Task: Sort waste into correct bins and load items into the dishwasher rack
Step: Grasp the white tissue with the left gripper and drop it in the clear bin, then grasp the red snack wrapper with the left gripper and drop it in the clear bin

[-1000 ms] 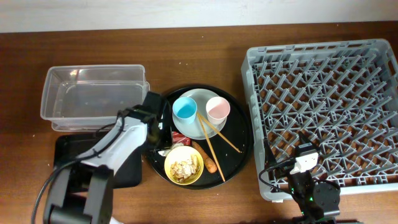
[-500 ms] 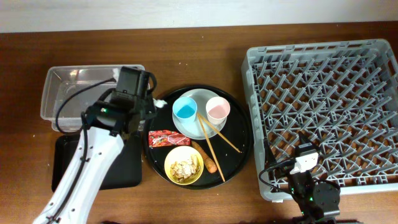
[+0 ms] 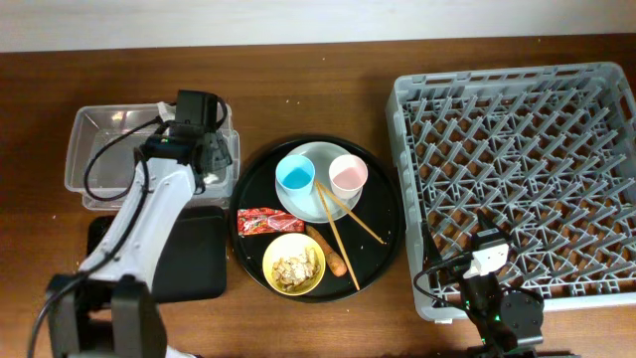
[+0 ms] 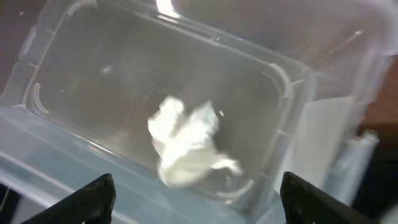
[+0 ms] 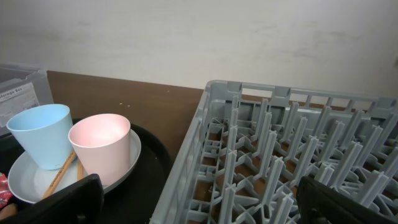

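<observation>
White paper (image 4: 185, 144) is inside the clear tub (image 4: 68, 87); the left hand (image 4: 198, 194), spread wide, could clip its rim on leaving.

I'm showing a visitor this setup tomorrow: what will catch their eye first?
The large square grey plastic dishwasher rack fills the right side. At centre, a round black tray carries a light-blue cup, pink cup and yellow bowl. The open left gripper hangs over crumpled white paper in the clear plastic tub.
</observation>
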### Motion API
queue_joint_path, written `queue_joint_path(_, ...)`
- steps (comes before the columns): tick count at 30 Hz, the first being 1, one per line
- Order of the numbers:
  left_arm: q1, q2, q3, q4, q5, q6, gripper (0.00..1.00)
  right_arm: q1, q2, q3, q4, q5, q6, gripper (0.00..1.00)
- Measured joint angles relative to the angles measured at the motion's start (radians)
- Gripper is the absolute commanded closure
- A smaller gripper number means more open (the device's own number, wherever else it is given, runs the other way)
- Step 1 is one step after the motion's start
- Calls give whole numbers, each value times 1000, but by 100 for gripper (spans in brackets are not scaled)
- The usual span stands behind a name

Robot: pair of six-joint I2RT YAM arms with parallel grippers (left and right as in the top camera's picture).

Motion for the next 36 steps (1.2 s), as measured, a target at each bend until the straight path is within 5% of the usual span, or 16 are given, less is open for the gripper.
queue_joint_path(7,-21,-165,36,-280,363,10,22,0,0,0,0,0,0,2)
queue_joint_path(12,-138,-163,-25,-343,401,-315,22,0,0,0,0,0,1,2)
queue_joint_path(16,-274,-158,-222,-179,262,-729,27,0,0,0,0,0,0,2)
queue_joint_path(22,-277,-158,-372,76,224,-887,27,0,1,0,0,0,0,2)
queue_joint_path(28,-277,-158,-409,127,192,-932,33,0,1,0,0,0,0,2)
queue_joint_path(31,-277,-158,-409,123,191,-927,50,0,1,0,0,0,0,2)
queue_joint_path(33,-277,-179,-411,121,192,-870,52,0,1,0,0,0,0,2)
queue_joint_path(34,-277,-229,-415,117,191,-800,51,0,1,0,0,0,0,2)
queue_joint_path(36,-277,-376,-415,119,192,-621,16,0,1,0,0,0,0,2)
